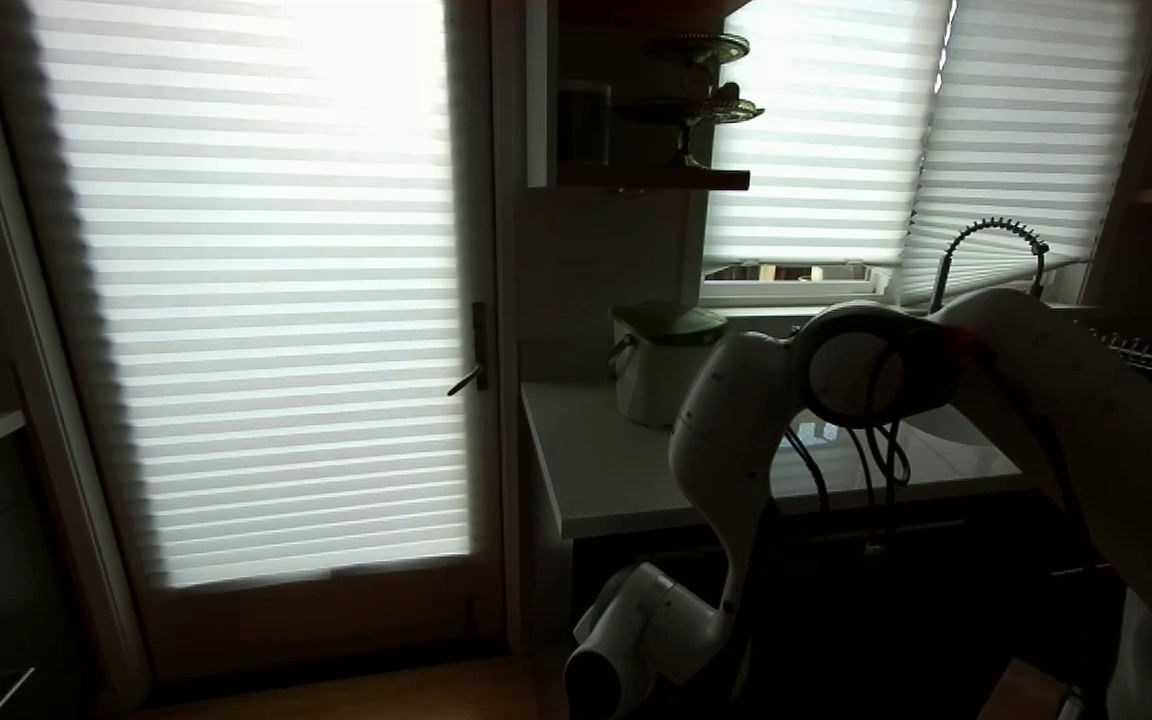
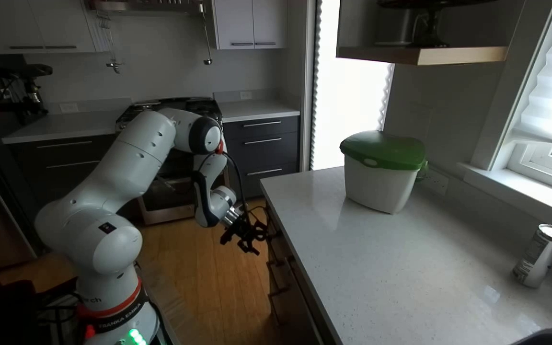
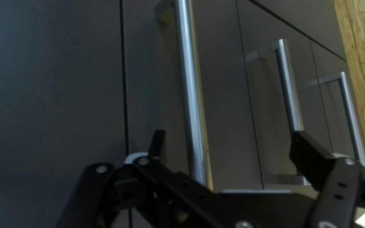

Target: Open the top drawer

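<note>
- The gripper (image 3: 230, 142) holds nothing: its jaws stand wide apart, the nearest bar handle (image 3: 192, 91) showing between them in the wrist view
- The top drawer (image 1: 656, 545) sits just under the pale worktop (image 1: 626, 480) in an exterior view, apparently closed
- The wrong drawer may get pulled, since a dark panel (image 3: 49, 110) seemingly above that handle leaves its level uncertain
- Jaws closing too shallowly could slip off, as their reach past the handle is unclear
</note>
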`<state>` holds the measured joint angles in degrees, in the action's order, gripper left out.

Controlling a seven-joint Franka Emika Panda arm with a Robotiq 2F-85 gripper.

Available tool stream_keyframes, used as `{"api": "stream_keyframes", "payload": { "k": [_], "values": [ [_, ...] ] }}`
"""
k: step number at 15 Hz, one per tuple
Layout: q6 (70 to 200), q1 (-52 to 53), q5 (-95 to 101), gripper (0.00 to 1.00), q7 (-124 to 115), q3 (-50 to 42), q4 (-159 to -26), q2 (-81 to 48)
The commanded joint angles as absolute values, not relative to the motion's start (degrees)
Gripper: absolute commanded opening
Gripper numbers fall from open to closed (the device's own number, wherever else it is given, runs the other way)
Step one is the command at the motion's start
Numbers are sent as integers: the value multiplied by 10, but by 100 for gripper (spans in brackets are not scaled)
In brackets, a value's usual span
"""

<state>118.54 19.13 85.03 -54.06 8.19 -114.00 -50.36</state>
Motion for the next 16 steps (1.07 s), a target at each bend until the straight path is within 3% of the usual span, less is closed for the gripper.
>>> {"api": "stream_keyframes", "payload": {
  "k": [1, 16],
  "values": [
    [1164, 190, 876, 100, -557, 84, -1110, -538],
    [1255, 131, 917, 100, -473, 111, -1123, -564]
  ]
}}
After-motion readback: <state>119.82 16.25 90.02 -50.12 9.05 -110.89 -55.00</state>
